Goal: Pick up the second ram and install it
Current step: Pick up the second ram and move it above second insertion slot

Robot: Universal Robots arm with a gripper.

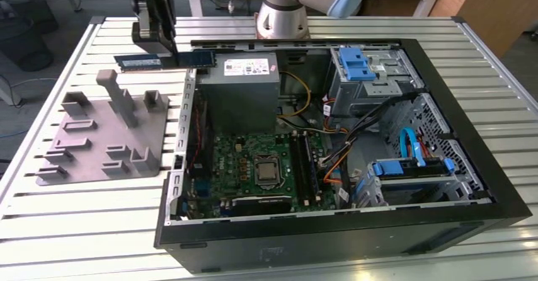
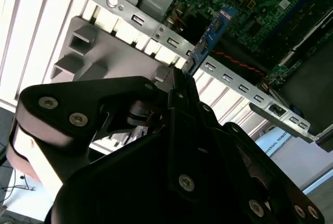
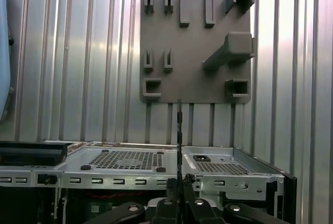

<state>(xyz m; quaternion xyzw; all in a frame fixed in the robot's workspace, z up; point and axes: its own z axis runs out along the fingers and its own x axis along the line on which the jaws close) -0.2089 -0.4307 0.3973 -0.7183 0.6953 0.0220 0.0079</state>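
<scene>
Exterior view, ten o'clock of case [image 1: 336, 243]: with gripper [image 1: 160, 51] clamped on second ram [image 1: 195, 58], likely light, stiff, fragile; edge-held.

The arm [image 1: 296, 7] reaches toward the exterior view's left, its black claw [image 1: 165, 49] pointing down, fingers pinched on the second ram [image 1: 195, 58], held level.

Exterior view: high, wide, oblique over case [image 1: 336, 243]. Both wrist views: close behind claw [image 2: 180, 74] [image 3: 180, 183], sharing the second ram [image 2: 210, 36] [image 3: 179, 130], grey plate [image 2: 101, 54] [image 3: 192, 57] beyond.
</scene>
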